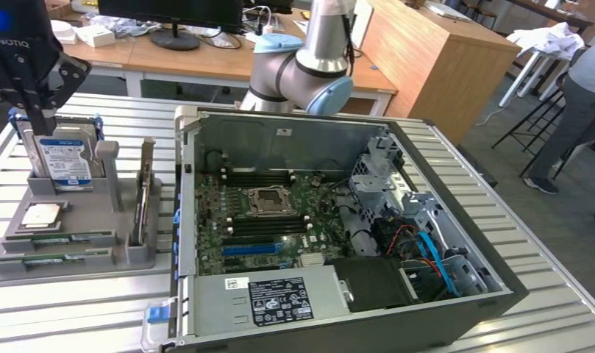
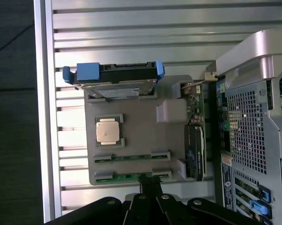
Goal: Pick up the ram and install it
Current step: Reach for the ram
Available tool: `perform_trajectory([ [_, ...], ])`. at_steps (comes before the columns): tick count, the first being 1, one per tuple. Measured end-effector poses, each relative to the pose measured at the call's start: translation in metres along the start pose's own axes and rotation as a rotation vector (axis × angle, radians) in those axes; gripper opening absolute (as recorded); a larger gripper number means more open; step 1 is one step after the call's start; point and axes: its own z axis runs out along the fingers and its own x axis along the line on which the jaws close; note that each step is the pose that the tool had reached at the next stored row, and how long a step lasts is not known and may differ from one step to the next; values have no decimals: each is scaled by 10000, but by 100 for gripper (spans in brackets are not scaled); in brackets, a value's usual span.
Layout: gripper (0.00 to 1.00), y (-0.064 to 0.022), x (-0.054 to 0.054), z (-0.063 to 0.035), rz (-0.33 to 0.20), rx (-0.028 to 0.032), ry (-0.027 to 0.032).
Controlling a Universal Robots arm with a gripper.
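Observation:
Two ram sticks lie flat in slots at the front of a grey holder tray (image 1: 82,220). One ram stick (image 1: 59,239) (image 2: 131,157) is beside the other (image 1: 52,259) (image 2: 131,176); both are thin, green and narrow. My gripper (image 1: 37,114) (image 2: 150,185) hangs above the tray, over its hard-drive end in the exterior view, with its black fingers pressed together and nothing between them. It touches neither stick. The open computer case (image 1: 346,220) lies beside the tray, and its motherboard (image 1: 268,213) faces up.
The tray also holds a blue-labelled hard drive (image 1: 64,158) (image 2: 113,77) standing up, a silver CPU (image 1: 40,215) (image 2: 108,131) and an upright expansion card (image 1: 142,195) (image 2: 194,140). A slatted metal table (image 1: 532,220) carries everything. A person (image 1: 582,103) stands at the exterior view's right.

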Motion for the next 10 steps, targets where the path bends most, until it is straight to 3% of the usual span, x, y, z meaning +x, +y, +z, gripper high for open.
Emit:
perform_trajectory([
  [10, 10, -10, 144, 12, 1, 0, -1],
])
